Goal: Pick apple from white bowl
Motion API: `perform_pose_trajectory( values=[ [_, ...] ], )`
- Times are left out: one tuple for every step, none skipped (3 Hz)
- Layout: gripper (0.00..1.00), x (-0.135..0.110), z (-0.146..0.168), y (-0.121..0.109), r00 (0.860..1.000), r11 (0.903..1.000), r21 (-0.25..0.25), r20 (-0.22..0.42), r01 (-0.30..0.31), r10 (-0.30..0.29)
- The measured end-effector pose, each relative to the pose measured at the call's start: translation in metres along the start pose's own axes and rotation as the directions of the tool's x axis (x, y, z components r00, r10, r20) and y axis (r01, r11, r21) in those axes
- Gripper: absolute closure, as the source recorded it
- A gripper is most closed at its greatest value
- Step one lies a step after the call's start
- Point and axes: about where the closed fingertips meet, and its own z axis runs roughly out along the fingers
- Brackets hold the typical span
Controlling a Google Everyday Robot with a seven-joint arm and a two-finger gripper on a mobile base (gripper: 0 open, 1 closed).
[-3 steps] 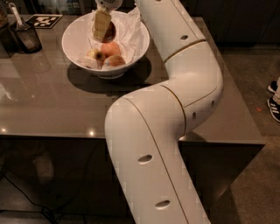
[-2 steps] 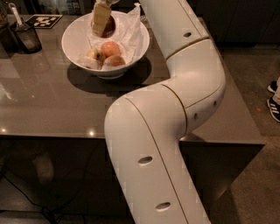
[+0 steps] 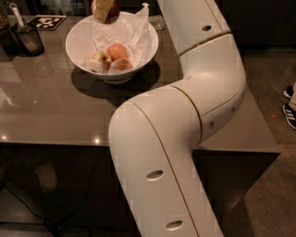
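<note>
End effector [image 3: 104, 10] with apple [image 3: 114, 11] above bowl [image 3: 77, 44]

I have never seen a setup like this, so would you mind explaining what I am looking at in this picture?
The big white jointed shape filling the foreground is the robot's single arm. There is only one camera view, looking down past the arm's elbow onto a glossy grey table.

The arm reaches to the top edge of the picture. There its gripper hangs above the white bowl. It appears to be closed on the apple, a dark red-brown one, partly cut off by the frame.

Inside the bowl, on crumpled white paper, lie two paler pink-orange apples and a small yellow-green apple.

To the left on the table are a dark cup holding a utensil and a black-and-white marker card.
</note>
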Motion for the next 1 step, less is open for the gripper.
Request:
perform_pose_trajectory(
  values=[
    [1.00, -0.0025, 0.0060, -0.0031, 1.000, 1.0000, 0.009, 0.008, -0.001, 0.001]
  ],
)
